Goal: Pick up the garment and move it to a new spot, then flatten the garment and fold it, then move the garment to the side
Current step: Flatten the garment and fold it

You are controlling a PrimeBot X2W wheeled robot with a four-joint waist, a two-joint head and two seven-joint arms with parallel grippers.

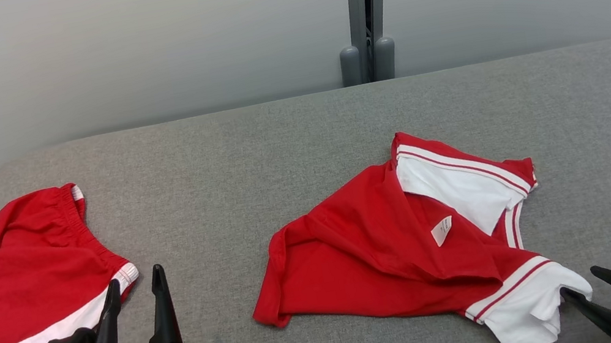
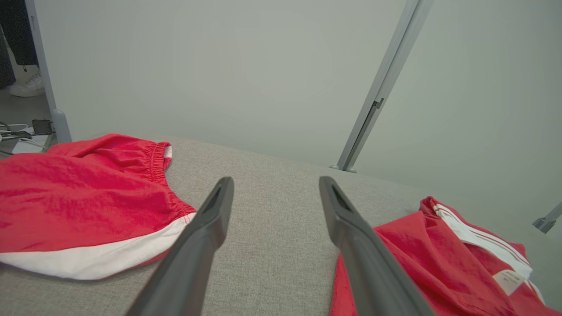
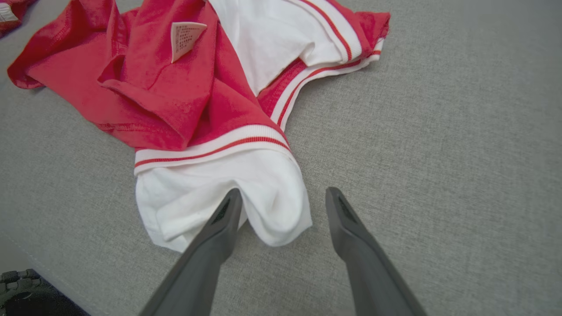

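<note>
The garment (image 1: 392, 244) is a red shirt with white, red-striped sleeves, lying crumpled on the grey table (image 1: 275, 139) right of centre. It also shows in the left wrist view (image 2: 417, 250) and the right wrist view (image 3: 175, 96). My right gripper (image 1: 579, 281) is open at the shirt's near white sleeve (image 3: 246, 184). The sleeve's edge lies between its fingers (image 3: 284, 193), and one fingertip (image 3: 228, 210) rests against the cloth. My left gripper (image 1: 135, 277) stands open over bare table to the left of the shirt, holding nothing (image 2: 275, 182).
Red shorts (image 1: 19, 275) with a white band lie at the table's left end, close beside my left gripper (image 2: 79, 193). A grey post (image 1: 366, 12) stands against the pale wall behind the table. Bare table lies between the two garments and beyond them.
</note>
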